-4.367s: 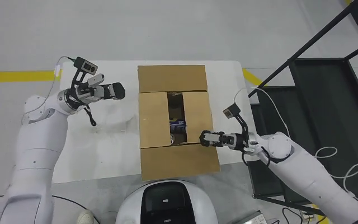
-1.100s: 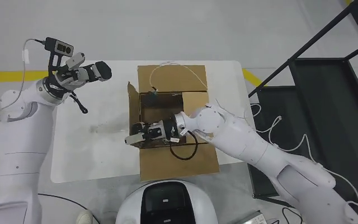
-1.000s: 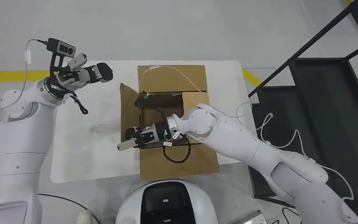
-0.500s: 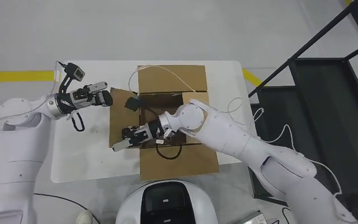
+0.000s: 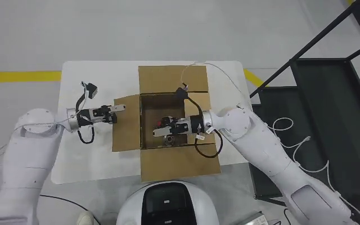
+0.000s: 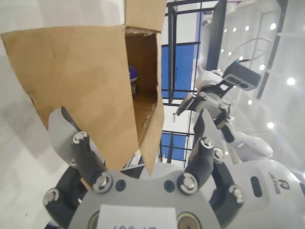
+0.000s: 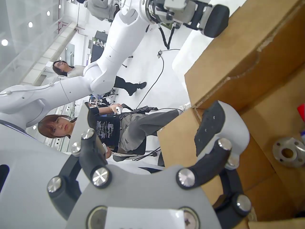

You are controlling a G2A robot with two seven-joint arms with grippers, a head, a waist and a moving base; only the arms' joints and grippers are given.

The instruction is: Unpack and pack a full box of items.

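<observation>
The box (image 5: 180, 163) stands in the middle of the desk (image 5: 95, 157) with all its flaps but the right one folded out. The far flap lies near the desk's far edge and the near flap reaches the near edge. My left tool (image 5: 114, 111) sits at the outer edge of the left flap (image 5: 126, 132), fingers spread wide, the cardboard's edge between them but not pinched. My right tool (image 5: 157, 133) hangs over the box's opening, fingers spread too, holding nothing. On the box floor I see a metal flange (image 7: 288, 153) and a dark blue rounded item (image 6: 132, 73).
</observation>
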